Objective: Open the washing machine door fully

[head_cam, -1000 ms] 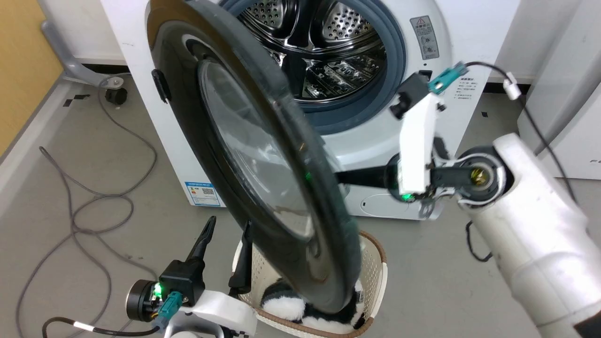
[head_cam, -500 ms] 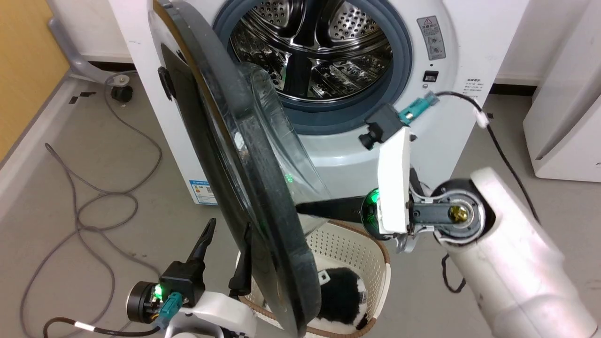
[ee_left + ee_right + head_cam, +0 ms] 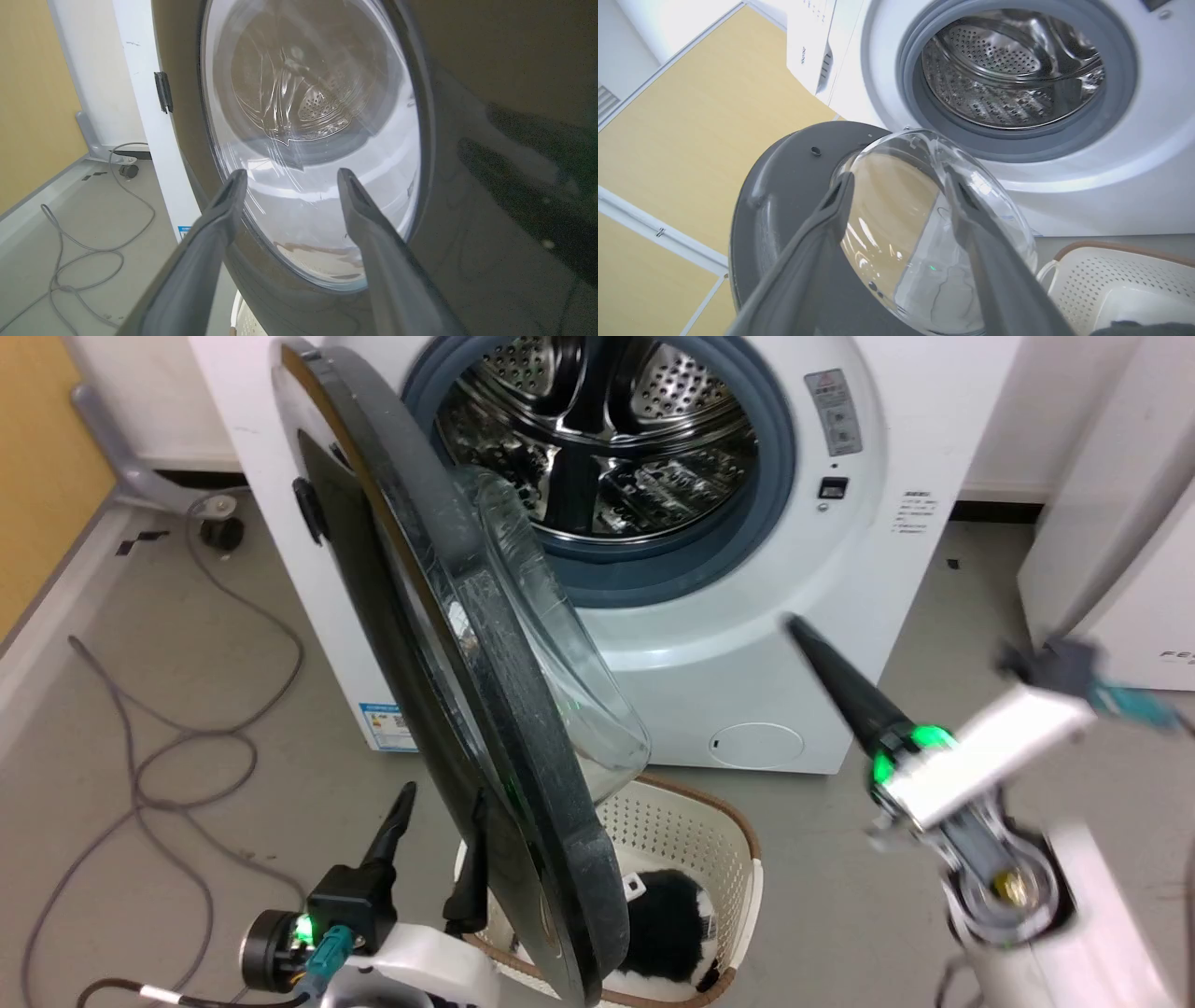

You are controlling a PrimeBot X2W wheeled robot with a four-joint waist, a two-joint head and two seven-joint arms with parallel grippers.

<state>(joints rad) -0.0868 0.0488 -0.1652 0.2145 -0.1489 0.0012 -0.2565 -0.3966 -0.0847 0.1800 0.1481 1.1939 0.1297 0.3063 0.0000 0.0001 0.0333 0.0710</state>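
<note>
Both sets of jaws stand apart with nothing between them. Ahead of your left gripper (image 3: 290, 173), the outer face of the washing machine door (image 3: 523, 784) sits very near the fingertips, its window framed in the gap. From the head view I cannot tell whether the inner finger touches the rim. Beyond your right gripper (image 3: 899, 179) lies the door's inner side, with the clear glass bowl (image 3: 934, 224) bulging toward the tips but apart from them.

The door hangs swung out from the washing machine (image 3: 747, 644), roughly square to its front, so it probably has more swing left.

Expect a stiff, fairly weighty panel that only turns on its hinge — it won't flex, and it may coast once moving. The glossy black rim looks slippery, and the bowl is smooth, hard and breakable, so don't pinch either one. Your better contact is a flat push from the right fingers on the matte grey ring around the bowl, out toward the free edge for leverage. Mind the basket (image 3: 709, 840) below the door's lower edge.
</note>
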